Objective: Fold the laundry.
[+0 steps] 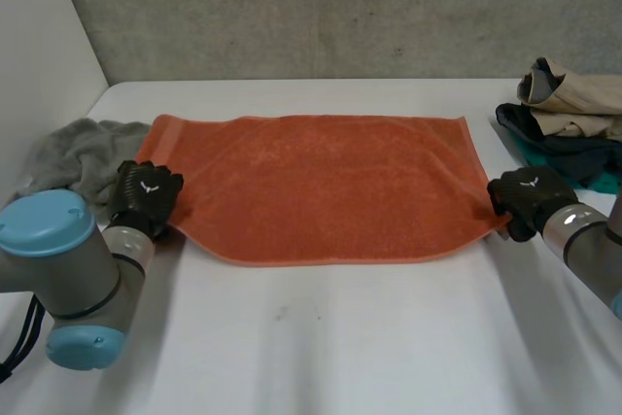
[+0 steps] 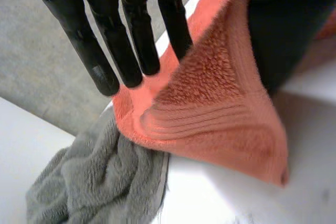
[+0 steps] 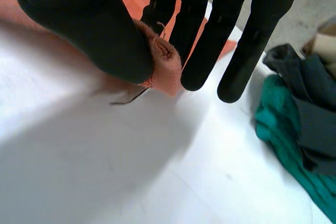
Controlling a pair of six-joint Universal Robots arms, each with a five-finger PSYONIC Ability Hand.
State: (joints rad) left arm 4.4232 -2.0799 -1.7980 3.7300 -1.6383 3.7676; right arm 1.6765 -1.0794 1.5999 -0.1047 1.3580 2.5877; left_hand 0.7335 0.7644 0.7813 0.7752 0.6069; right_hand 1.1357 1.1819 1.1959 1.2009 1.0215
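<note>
An orange towel lies flat across the middle of the table, unfolded. My left hand is at its near left corner. In the left wrist view the fingers are straight and stand apart from the thumb, and the raised towel corner rests loosely against the thumb. My right hand is at the towel's near right corner. In the right wrist view my right hand pinches the bunched corner between thumb and fingers, just above the table.
A crumpled grey towel lies at the table's left edge, touching the orange towel by my left hand. A pile of beige, dark and teal clothes sits at the far right, close to my right hand.
</note>
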